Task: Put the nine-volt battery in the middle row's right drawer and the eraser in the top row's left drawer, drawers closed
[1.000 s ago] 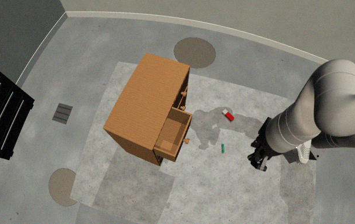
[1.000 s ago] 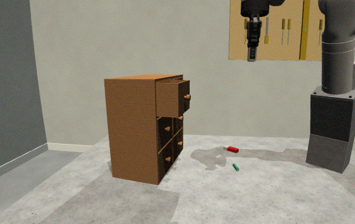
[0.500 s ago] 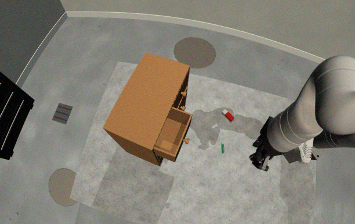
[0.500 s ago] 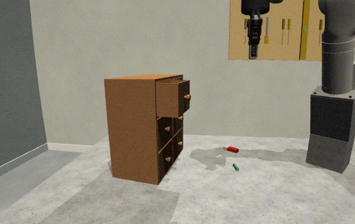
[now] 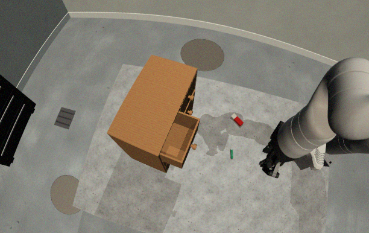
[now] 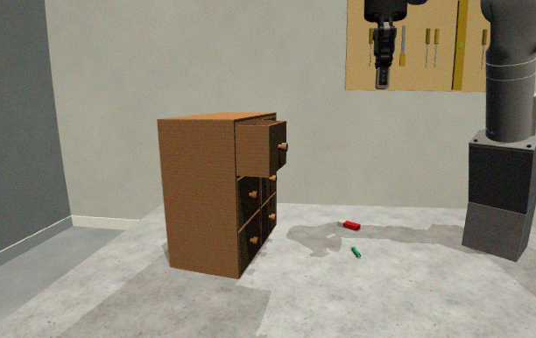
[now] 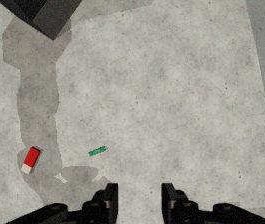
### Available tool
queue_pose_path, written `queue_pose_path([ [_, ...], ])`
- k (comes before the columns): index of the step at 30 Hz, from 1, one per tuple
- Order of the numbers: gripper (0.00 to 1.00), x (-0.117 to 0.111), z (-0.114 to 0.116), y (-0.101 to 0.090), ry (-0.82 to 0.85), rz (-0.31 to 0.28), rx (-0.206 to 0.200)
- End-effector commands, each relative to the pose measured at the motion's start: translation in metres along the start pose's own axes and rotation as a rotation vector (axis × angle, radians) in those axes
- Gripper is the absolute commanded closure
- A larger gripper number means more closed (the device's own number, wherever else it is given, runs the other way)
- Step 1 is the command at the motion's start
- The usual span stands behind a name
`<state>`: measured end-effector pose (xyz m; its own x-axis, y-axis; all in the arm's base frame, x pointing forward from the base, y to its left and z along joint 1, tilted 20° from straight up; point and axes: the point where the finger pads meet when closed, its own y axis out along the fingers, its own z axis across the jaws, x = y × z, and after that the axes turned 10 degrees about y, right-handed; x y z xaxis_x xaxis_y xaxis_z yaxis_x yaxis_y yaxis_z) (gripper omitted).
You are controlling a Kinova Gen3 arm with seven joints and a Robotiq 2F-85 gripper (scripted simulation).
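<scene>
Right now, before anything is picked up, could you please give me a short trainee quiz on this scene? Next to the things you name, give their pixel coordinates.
1. Multiple choice. Facing the fronts of the chest (image 5: pixel 152 105) (image 6: pixel 200 193), which drawer is clearly pulled out?
a) top row, right
b) top row, left
c) bottom row, left

2. True or false. The red-and-white eraser (image 5: pixel 238 121) (image 6: pixel 351 226) (image 7: pixel 32 157) lies on the floor, outside the chest.

3. Fill in the colour. The claw (image 5: pixel 271 163) (image 6: pixel 382 83) (image 7: pixel 139 196) is above the floor, and the small cylinder (image 5: pixel 231 154) (image 6: pixel 356 252) (image 7: pixel 97 151) lying there is mostly ____.

Key: 1 b; 2 true; 3 green.
</scene>
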<state>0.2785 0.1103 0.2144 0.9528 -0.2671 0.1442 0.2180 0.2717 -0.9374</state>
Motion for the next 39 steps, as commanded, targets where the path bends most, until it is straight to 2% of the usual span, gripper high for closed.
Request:
queue_pose_path([
  [1,0.67,0.0,0.0,0.0,0.0,-0.001,0.0],
  [17,0.67,0.001,0.0,0.0,0.0,-0.001,0.001],
  [23,0.67,0.009,-0.003,0.005,0.011,0.0,0.006],
  [28,0.67,0.029,-0.011,0.019,0.037,0.001,0.017],
  [32,0.67,0.052,-0.023,0.038,0.071,0.002,0.029],
  [34,0.67,0.052,-0.023,0.038,0.071,0.002,0.029],
  [39,0.67,0.085,-0.05,0.073,0.13,0.0,0.044],
])
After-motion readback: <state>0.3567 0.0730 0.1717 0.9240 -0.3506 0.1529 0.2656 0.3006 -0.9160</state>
